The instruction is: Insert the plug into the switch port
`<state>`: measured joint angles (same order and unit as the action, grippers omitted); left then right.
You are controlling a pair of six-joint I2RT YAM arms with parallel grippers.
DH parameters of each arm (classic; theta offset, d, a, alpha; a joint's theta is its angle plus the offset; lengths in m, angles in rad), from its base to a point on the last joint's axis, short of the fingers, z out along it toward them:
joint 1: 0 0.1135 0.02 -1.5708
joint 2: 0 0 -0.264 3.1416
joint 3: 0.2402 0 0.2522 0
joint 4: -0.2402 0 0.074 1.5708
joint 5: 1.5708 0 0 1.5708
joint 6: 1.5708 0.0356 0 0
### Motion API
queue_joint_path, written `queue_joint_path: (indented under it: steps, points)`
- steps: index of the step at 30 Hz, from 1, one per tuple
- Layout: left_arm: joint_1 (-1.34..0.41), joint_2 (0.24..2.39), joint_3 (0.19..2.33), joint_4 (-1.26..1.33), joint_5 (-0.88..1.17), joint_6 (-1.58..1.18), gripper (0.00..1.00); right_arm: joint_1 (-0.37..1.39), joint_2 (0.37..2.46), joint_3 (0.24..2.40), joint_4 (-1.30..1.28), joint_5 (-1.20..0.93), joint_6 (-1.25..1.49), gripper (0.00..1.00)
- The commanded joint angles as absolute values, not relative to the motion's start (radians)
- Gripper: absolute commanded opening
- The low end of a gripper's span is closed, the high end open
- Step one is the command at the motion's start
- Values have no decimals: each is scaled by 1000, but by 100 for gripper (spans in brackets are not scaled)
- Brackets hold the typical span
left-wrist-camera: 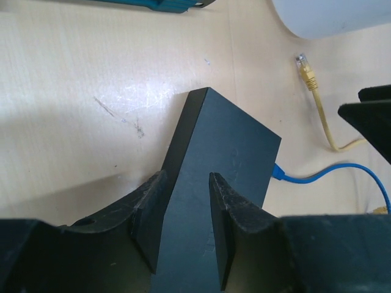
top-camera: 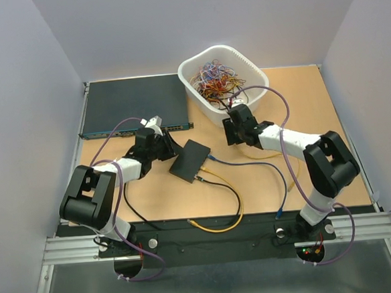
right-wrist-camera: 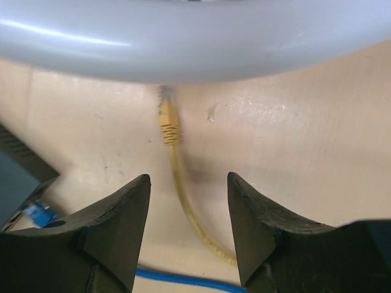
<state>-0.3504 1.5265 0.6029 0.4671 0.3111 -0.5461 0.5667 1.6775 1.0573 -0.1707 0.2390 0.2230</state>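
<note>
At frame centre of the top view the small black box (top-camera: 190,160) lies flat, its switch port row too small to make out; the left gripper (left-wrist-camera: 188,201) hovers part open over the box's left edge. The right gripper (right-wrist-camera: 188,201), jaws parted and empty, hangs above the yellow plug (right-wrist-camera: 167,119) lying under the white basket (right-wrist-camera: 195,43) rim, which cuts off the plug's tip

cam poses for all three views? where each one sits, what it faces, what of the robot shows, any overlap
Top external: above and behind the bases, looking down on the table; both arms show.
Left wrist: on the left arm, looking down past its fingers at the small black box.
Right wrist: on the right arm, looking past the open right gripper at a loose yellow plug beside the white basket.
Shared: both wrist views show that yellow plug, the blue plug in the box, and the basket.
</note>
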Motion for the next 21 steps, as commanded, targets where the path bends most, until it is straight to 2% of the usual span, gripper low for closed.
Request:
queue_joint_path:
  steps: [1,9,11,16,17,18,19,21]
  points:
    - [-345,1463,606,462,293,-515,44,552,1733,1111,-141,302,226,58]
    - [-345,1463,603,462,298,-512,44,523,1825,1152,-143,275,224,57]
    - [-345,1466,603,463,296,-512,44,520,1838,1158,-143,273,225,53]
    - [-344,1474,601,468,301,-511,44,509,1870,1169,-140,244,233,30]
    - [-344,1474,600,469,299,-511,44,509,1879,1170,-141,235,238,21]
    - [-344,1476,598,469,299,-511,44,509,1882,1170,-140,226,238,17]
    - [-345,1474,597,469,301,-511,44,511,1885,1170,-138,216,239,17]
    - [-345,1470,594,472,299,-511,44,511,1884,1169,-134,187,236,8]
